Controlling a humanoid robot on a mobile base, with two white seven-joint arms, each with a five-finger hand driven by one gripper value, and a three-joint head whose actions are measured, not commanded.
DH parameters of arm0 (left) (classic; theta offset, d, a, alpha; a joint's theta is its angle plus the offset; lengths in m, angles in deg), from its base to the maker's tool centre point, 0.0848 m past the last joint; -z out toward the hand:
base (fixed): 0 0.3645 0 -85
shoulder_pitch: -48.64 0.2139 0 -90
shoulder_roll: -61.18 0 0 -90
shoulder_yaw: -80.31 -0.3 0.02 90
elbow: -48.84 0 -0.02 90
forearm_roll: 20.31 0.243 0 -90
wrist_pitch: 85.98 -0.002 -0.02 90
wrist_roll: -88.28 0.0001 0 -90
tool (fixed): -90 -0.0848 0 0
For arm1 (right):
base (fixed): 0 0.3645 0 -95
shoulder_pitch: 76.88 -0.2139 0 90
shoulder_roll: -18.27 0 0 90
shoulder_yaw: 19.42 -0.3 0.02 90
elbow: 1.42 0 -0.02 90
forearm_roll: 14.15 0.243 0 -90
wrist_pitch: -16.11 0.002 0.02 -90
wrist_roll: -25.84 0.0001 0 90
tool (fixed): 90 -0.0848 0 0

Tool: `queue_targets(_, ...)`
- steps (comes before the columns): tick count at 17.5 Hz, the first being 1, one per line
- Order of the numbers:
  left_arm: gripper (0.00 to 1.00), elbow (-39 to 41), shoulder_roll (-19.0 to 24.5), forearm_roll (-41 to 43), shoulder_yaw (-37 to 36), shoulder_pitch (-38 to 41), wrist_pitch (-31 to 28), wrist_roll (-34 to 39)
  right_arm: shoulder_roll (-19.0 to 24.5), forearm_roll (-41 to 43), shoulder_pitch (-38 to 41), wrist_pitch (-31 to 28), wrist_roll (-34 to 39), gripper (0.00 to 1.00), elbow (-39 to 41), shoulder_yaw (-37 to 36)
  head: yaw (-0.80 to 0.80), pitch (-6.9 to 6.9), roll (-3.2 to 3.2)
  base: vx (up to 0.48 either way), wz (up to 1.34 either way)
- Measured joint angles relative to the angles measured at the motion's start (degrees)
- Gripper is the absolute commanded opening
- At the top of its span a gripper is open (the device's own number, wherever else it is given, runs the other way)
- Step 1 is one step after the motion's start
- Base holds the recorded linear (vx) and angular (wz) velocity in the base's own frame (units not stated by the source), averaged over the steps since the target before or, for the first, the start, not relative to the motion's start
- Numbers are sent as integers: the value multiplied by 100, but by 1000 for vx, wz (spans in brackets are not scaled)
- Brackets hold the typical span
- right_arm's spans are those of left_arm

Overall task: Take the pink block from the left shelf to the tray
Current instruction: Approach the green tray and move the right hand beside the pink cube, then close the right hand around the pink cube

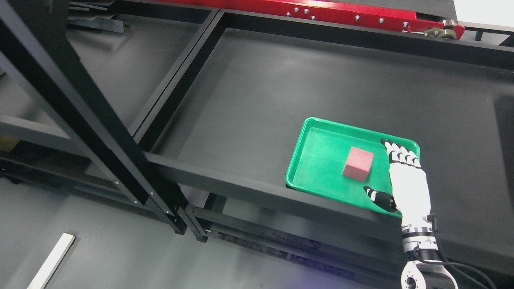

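One pink block [358, 162] sits inside the one green tray [317, 160], toward the tray's right half, touching nothing else. Just right of the block, one robot hand, the right hand [401, 176], hangs over the tray's right edge with its fingers [397, 152] stretched out and thumb apart, holding nothing and clear of the block. The tray rests on a dark shelf [261, 92] with a black frame. Beyond the tray runs one red beam [321, 10] studded with bolts. No writing is readable.
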Motion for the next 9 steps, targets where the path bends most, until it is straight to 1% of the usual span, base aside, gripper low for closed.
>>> queue_targets(4,100,0,0,0,0,0,0,0,0,-34,32,-108,671,92,-10,1,0,0,0,197,0)
queue_targets(7,100,0,0,0,0,1,0,0,0,-95,43,-209,975,88,-20,-4,0,0,0,179,1)
queue_targets(9,100,0,0,0,0,1,0,0,0,-157,54,-296,1258,88,-37,-6,0,0,0,138,3)
